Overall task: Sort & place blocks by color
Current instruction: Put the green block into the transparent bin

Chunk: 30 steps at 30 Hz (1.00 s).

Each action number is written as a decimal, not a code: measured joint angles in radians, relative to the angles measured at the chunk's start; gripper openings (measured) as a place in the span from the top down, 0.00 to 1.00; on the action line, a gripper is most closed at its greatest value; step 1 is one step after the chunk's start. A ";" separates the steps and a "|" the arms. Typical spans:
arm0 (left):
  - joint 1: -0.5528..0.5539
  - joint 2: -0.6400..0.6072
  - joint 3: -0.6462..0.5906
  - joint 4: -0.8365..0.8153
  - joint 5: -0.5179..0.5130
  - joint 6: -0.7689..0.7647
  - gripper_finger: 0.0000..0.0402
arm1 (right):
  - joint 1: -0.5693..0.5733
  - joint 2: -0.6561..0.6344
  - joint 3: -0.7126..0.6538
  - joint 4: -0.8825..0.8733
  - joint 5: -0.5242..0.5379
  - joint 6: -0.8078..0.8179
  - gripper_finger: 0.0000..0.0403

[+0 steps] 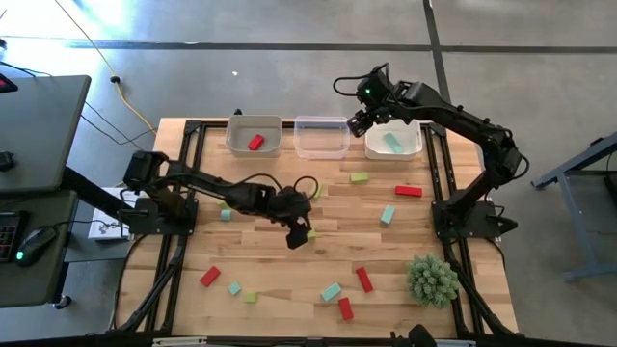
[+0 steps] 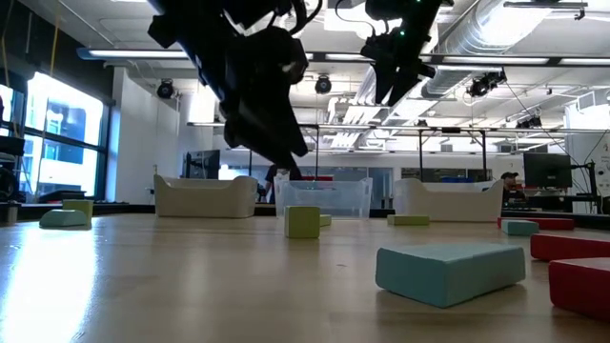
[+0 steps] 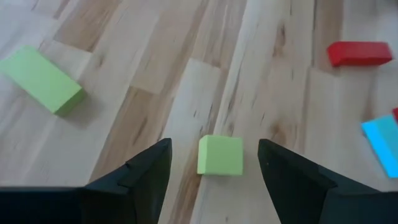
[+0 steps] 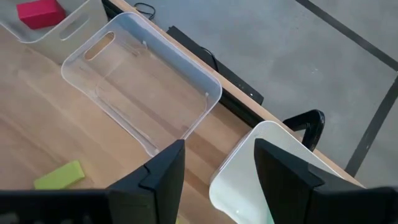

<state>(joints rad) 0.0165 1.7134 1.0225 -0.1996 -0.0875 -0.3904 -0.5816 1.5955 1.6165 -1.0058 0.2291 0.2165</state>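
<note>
A wooden table (image 1: pixel 289 280) carried three bins along its far edge: a beige bin (image 1: pixel 254 136) with one red block (image 1: pixel 255 143) inside, a clear bin (image 1: pixel 321 137), and a white bin (image 1: pixel 393 142) with a teal block (image 1: pixel 392 143) inside. The left gripper (image 1: pixel 300 235) hung over the middle of the table with its fingers spread wide and nothing between them; in its wrist view a small yellow-green cube (image 3: pixel 220 155) sat on the wood in the gap between the fingers, touching neither. The right gripper (image 1: pixel 362 121) hovered above the gap between the clear bin and the white bin, fingers apart and holding nothing. Other blocks lay loose on the table: a yellow-green one (image 1: pixel 359 177) and a red one (image 1: pixel 408 191) near the white bin, a teal one (image 1: pixel 388 215) right of centre, and red, teal and yellow-green ones scattered along the near edge. A spiky green ball (image 1: pixel 431 280) sat at the near right corner.
</note>
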 joint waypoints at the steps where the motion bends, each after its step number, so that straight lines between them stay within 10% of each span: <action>1: -0.001 0.002 0.000 -0.006 -0.003 0.000 0.43 | 0.000 0.000 0.000 0.000 0.000 0.001 0.55; 30: -0.051 0.197 0.000 0.106 -0.037 -0.010 0.43 | 0.000 0.000 0.000 0.001 0.004 0.011 0.55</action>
<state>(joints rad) -0.0349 1.9107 1.0229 -0.0937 -0.1246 -0.4000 -0.5816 1.5955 1.6165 -1.0050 0.2328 0.2272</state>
